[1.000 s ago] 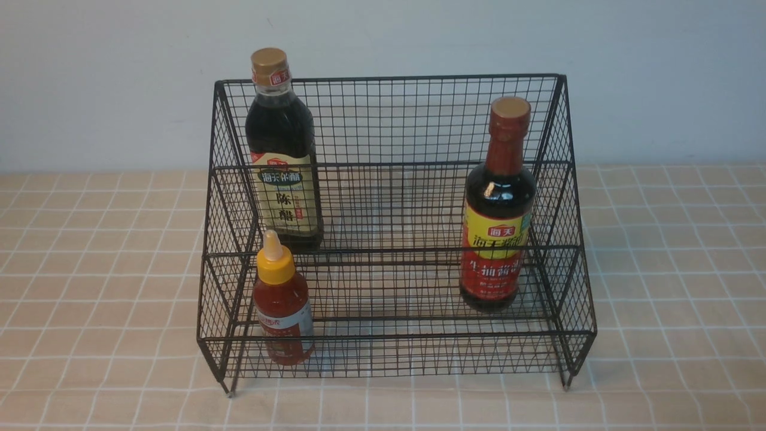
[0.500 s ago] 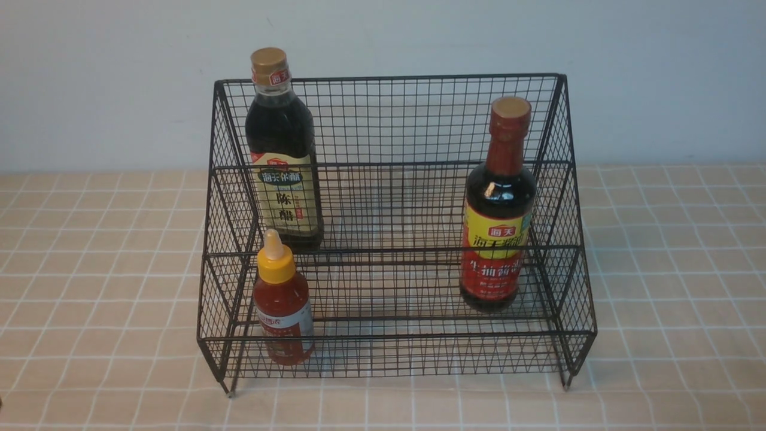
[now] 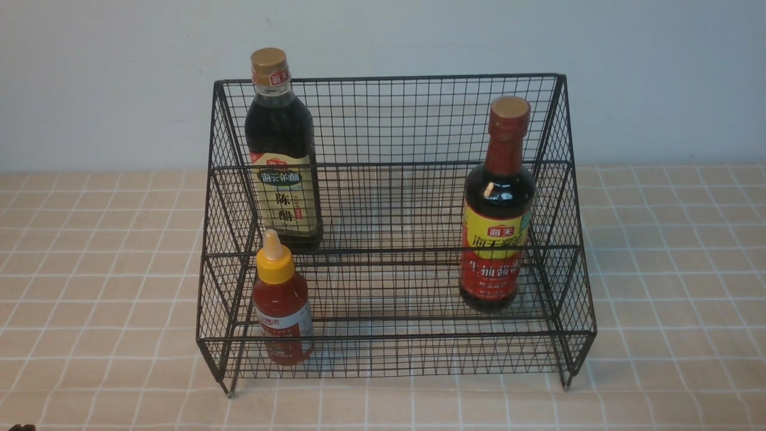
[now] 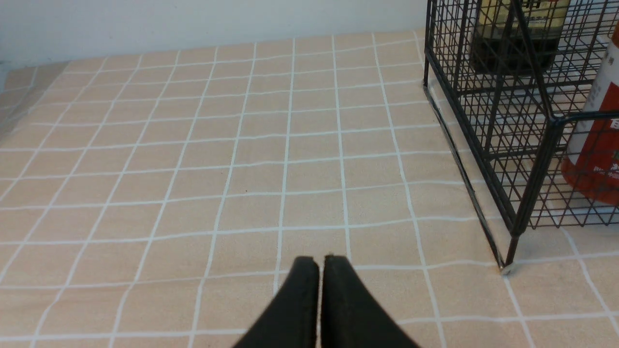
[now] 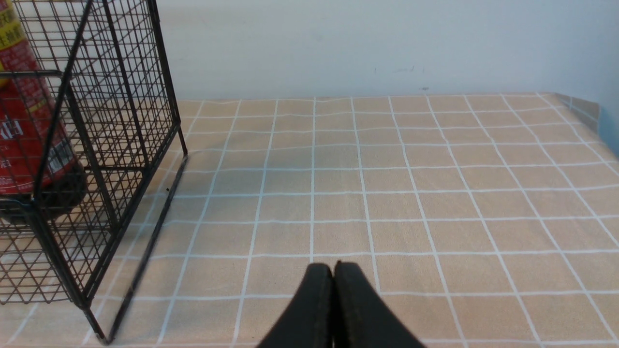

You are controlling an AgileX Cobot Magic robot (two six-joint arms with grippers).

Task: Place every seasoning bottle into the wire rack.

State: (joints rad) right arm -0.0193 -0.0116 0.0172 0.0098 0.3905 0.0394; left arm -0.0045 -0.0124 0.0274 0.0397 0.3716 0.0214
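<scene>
Three seasoning bottles already upright inside wire rack. Left hand and right hand pinched closed, empty, low over counter. Little risk: perhaps clipping rack legs at 12 o'clock.

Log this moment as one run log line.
bottles: all three in wire rack | left end effector: shut, empty | right end effector: shut, empty

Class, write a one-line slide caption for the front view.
Three bottles upright in the wire rack: vinegar back left, red sauce front left, soy right.
</scene>
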